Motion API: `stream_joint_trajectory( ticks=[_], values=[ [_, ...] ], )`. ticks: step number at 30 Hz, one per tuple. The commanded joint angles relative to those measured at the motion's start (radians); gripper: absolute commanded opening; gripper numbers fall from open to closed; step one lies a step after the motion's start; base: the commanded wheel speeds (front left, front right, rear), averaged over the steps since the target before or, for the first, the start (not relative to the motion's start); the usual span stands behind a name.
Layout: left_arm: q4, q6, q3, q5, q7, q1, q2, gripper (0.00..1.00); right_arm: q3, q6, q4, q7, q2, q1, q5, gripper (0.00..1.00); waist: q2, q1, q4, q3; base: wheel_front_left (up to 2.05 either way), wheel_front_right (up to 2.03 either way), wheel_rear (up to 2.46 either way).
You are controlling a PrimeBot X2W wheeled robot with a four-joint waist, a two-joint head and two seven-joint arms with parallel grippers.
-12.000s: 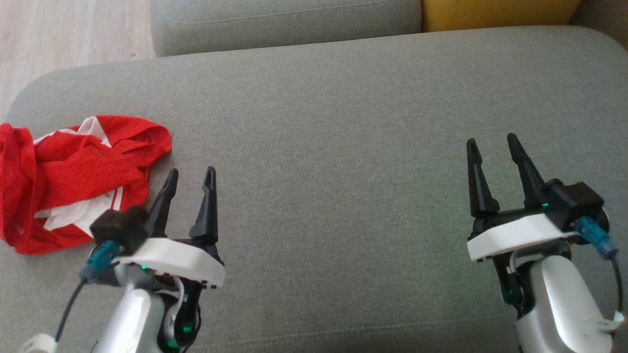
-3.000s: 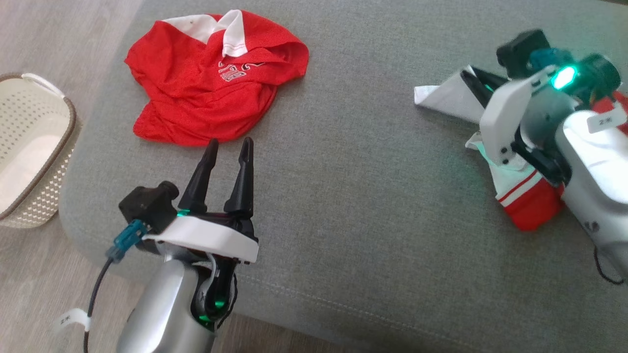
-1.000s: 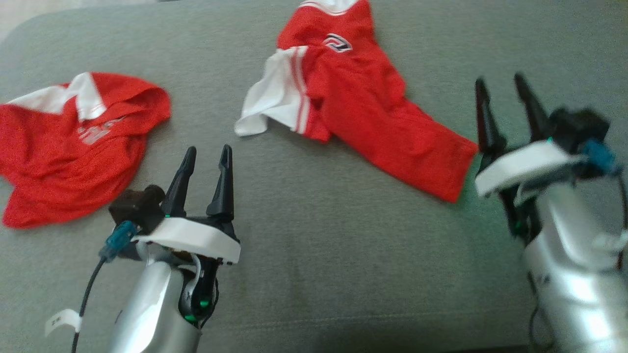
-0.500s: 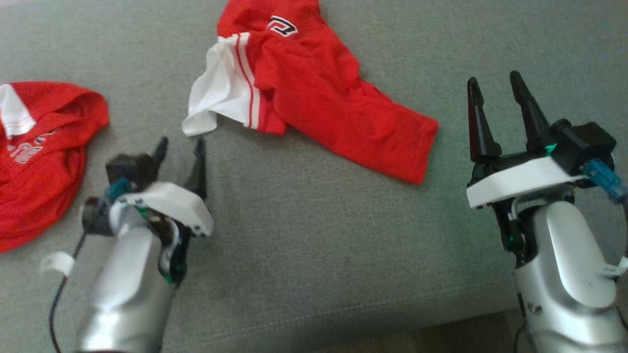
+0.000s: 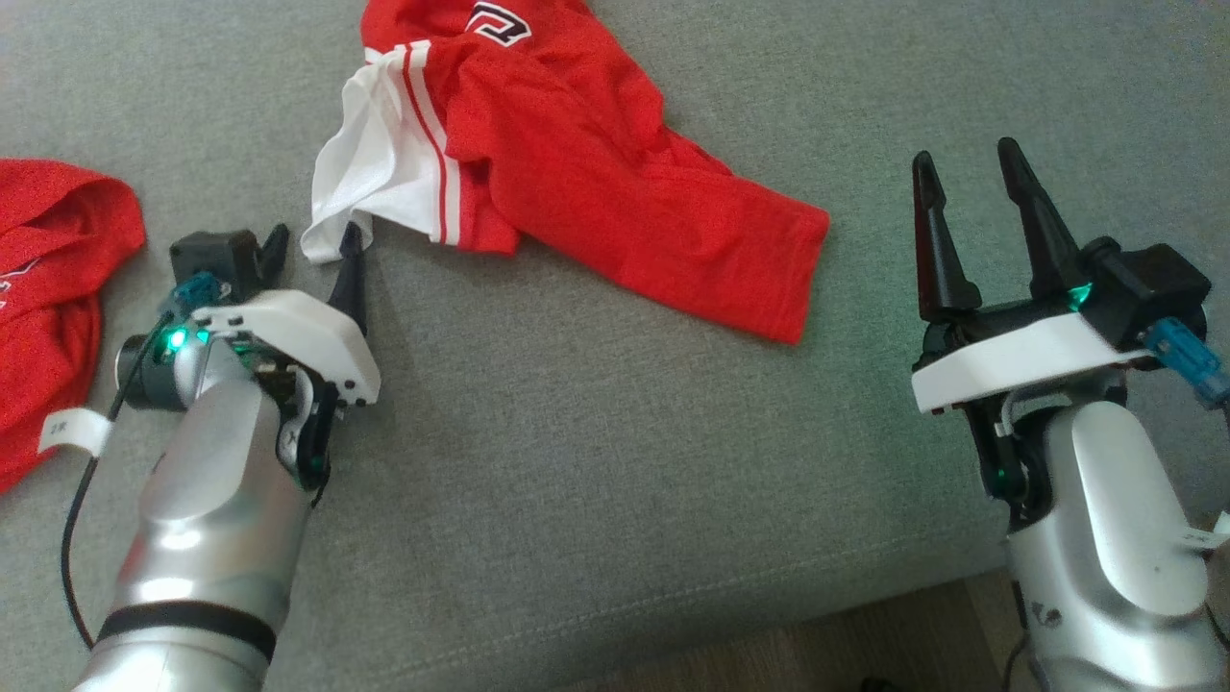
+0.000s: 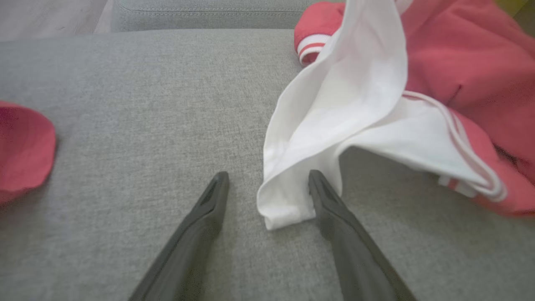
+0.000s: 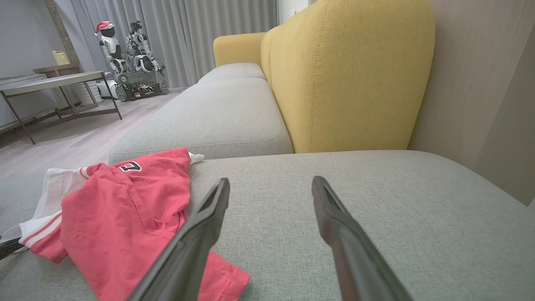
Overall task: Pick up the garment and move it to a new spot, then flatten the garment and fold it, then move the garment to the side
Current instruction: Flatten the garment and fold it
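The two dark fingers (image 6: pixel 200 230) of the left gripper (image 5: pixel 315 235) (image 6: pixel 268 175) stand spread apart, low over the grey fabric sofa cushion (image 5: pixel 615 432). The folded white sleeve corner (image 6: pixel 288 205) of the red jersey with white striped sleeves (image 5: pixel 596 183) lies between them. It sits close against the finger on the right of the left wrist view, and the jaws have not closed on the cloth.

From that corner the white sleeve runs back to the red body of the jersey (image 7: pixel 121 217). The jersey lies crumpled across the middle of the cushion, its black-and-white crest (image 5: pixel 498 17) near the top edge of the head view and one red hem reaching toward the right arm.

The right gripper (image 5: pixel 966 154) (image 7: pixel 271 180) is likewise spread and grips nothing. Its tips are raised above bare cushion, near that hem but apart from it.

A second crumpled red garment (image 5: pixel 48 250) lies at the left of the head view, beside the left arm.

The right wrist view takes in a mustard-yellow upholstered backrest (image 7: pixel 351 75), a thin-legged low table (image 7: pixel 54 79) and a small white robot on a wheeled base (image 7: pixel 125 54) before grey curtains (image 7: pixel 200 33).
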Motion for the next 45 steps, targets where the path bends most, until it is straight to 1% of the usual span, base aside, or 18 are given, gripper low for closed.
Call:
stream_joint_trajectory(
  ticks=[1, 3, 4, 5, 7, 9, 15, 19, 20, 23, 29, 34, 41, 42, 44, 45],
  values=[
    [0.001, 0.002, 0.020, 0.002, -0.003, -0.032, 0.030, 1.00, 0.016, 0.008, -0.041, -0.002, 0.010, -0.007, -0.001, 1.00, 0.0000, 0.0000, -0.003, 0.002, 0.00, 0.00, 0.00],
    [0.024, -0.006, 0.010, 0.005, -0.003, -0.042, 0.027, 1.00, 0.016, 0.008, -0.041, -0.004, 0.010, -0.007, 0.000, 1.00, 0.0000, 0.0000, -0.004, 0.004, 0.00, 0.00, 0.00],
    [0.034, -0.010, 0.003, 0.009, -0.004, -0.046, 0.026, 0.16, 0.016, 0.008, -0.041, -0.005, 0.010, -0.006, -0.001, 1.00, 0.0000, 0.0000, -0.004, 0.004, 0.00, 0.00, 0.00],
    [0.043, -0.015, -0.003, 0.010, -0.005, -0.049, 0.025, 0.00, 0.015, 0.008, -0.040, -0.006, 0.010, -0.006, -0.002, 1.00, 0.0000, 0.0000, -0.004, 0.005, 0.00, 0.00, 0.00],
    [0.059, -0.024, -0.011, 0.009, -0.012, -0.052, 0.021, 0.00, 0.010, 0.008, -0.037, -0.007, 0.010, -0.005, -0.005, 1.00, 0.0000, 0.0000, -0.002, 0.005, 0.00, 0.00, 0.00],
    [0.064, -0.022, -0.017, 0.014, -0.028, -0.054, 0.021, 0.00, 0.005, 0.008, -0.027, -0.002, 0.010, -0.004, -0.007, 1.00, 0.0000, 0.0000, 0.003, 0.002, 0.00, 0.00, 0.00],
    [0.015, 0.020, -0.002, 0.021, -0.063, -0.043, 0.026, 0.00, 0.031, 0.008, 0.042, 0.058, 0.008, -0.010, -0.036, 1.00, 0.0000, 0.0000, 0.029, -0.013, 0.00, 0.00, 0.00],
    [-0.097, 0.056, 0.019, 0.035, -0.066, -0.013, 0.027, 0.00, 0.068, 0.008, 0.104, 0.096, -0.022, -0.023, -0.045, 1.00, 0.0000, 0.0000, 0.054, -0.023, 0.00, 0.00, 0.00],
    [-0.164, 0.075, 0.030, 0.047, -0.066, 0.013, 0.023, 0.00, 0.082, 0.008, 0.139, 0.112, -0.037, -0.030, -0.042, 1.00, 0.0000, 0.0000, 0.067, -0.028, 0.00, 0.00, 0.00],
    [-0.241, 0.089, 0.039, 0.061, -0.066, 0.050, 0.015, 0.00, 0.096, 0.008, 0.194, 0.127, -0.051, -0.048, -0.025, 1.00, 0.0000, 0.0000, 0.083, -0.032, 0.00, 0.00, 0.00],
    [-0.304, 0.081, 0.036, 0.081, -0.066, 0.085, 0.003, 0.00, 0.117, 0.008, 0.298, 0.138, -0.076, -0.112, 0.006, 1.00, 0.0000, 0.0000, 0.107, -0.022, 0.00, 0.00, 0.00],
    [-0.312, 0.070, 0.028, 0.091, -0.067, 0.085, -0.004, 0.00, 0.148, 0.008, 0.374, 0.136, -0.096, -0.165, 0.003, 1.00, 0.0000, 0.0000, 0.120, -0.008, 0.00, 0.00, 0.00],
    [-0.315, 0.063, 0.026, 0.096, -0.067, 0.081, -0.010, 0.00, 0.186, 0.008, 0.451, 0.118, -0.106, -0.207, 0.023, 1.00, 0.0000, 0.0000, 0.128, 0.003, 0.00, 0.00, 0.00],
    [-0.314, 0.062, 0.026, 0.097, -0.067, 0.081, -0.011, 0.00, 0.191, 0.008, 0.462, 0.115, -0.107, -0.212, 0.027, 0.77, 0.0000, 0.0000, 0.129, 0.004, 0.00, 0.00, 0.00],
    [-0.312, 0.061, 0.026, 0.099, -0.067, 0.079, -0.011, 0.00, 0.198, 0.008, 0.483, 0.113, -0.107, -0.220, 0.037, 0.02, 0.0000, 0.0000, 0.130, 0.006, 0.00, 0.00, 0.00],
    [-0.310, 0.060, 0.026, 0.099, -0.067, 0.077, -0.011, 0.00, 0.205, 0.008, 0.491, 0.110, -0.108, -0.224, 0.039, 0.00, 0.0000, 0.0000, 0.131, 0.008, 0.00, 0.00, 0.00]
  ],
)
